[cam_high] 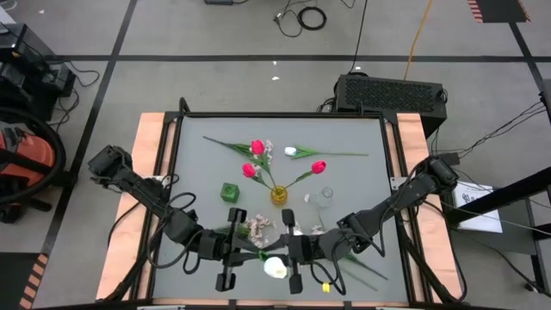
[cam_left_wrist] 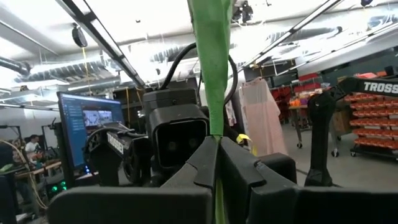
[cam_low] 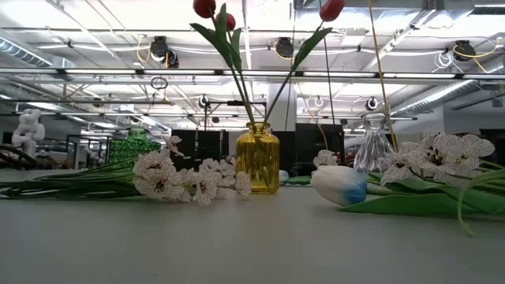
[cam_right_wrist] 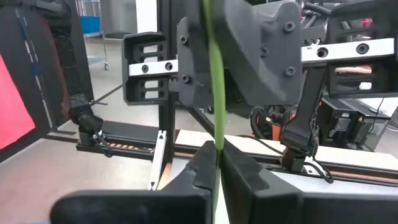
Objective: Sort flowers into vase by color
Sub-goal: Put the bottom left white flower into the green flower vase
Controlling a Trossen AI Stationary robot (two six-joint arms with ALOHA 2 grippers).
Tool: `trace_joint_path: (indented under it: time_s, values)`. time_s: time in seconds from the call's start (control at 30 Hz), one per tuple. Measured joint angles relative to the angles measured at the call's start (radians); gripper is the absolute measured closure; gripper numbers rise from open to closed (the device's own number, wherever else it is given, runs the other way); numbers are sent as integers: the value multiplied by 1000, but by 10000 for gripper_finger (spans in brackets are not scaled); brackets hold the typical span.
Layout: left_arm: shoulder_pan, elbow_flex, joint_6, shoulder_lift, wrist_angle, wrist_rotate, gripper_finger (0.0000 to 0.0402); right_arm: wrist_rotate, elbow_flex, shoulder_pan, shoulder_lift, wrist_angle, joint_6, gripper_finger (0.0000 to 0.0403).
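White tulip [cam_high: 275, 268] is held up over the counter's [cam_high: 353, 142] near part, in front of the yellow vase [cam_high: 279, 195]. Left tool [cam_high: 244, 255] and right tool [cam_high: 290, 251] both pinch its green stem [cam_left_wrist: 211, 74]. "TROSSEN" is partly readable on the arm [cam_left_wrist: 379, 88].

Table centre blocked: yellow vase [cam_high: 279, 195] with red tulips [cam_high: 256, 148] fanning out above, green vase [cam_high: 230, 192] left of it, clear glass vase [cam_high: 325, 198] right. Near edge crowded by both arms, white tulip [cam_high: 275, 268] and blossom spray [cam_high: 257, 227]. Bare tabletop [cam_high: 198, 159] along the far corners.
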Motion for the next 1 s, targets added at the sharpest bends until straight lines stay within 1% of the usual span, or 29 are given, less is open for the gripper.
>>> trace_joint_path:
  time_s: [0.1,0.23,0.3,0.37,0.43,0.57,0.67,0.77,1.0]
  values:
    - [-19,0,0,0,0,-58,348,2,0,1,-12,-22,30,391]
    - [-49,0,5,-14,-24,-151,290,12,0,9,-41,-69,49,399]
    - [-64,0,-3,-19,-41,-211,263,13,0,12,-53,-95,78,399]
    - [-79,0,-41,-19,-70,-300,239,12,0,13,-57,-110,94,400]
    - [-85,9,-71,-19,-134,-350,218,13,0,11,-57,-126,116,400]
    - [-85,75,-169,-19,-344,-394,184,12,0,-2,-57,-177,167,401]
    - [-83,138,-210,-19,-456,-448,173,10,0,-12,-57,-214,193,402]
    - [-86,173,-212,-19,-516,-457,172,11,0,-18,-57,-225,211,402]
    - [-88,180,-180,-19,-519,-459,172,9,-1,-20,-57,-238,215,402]
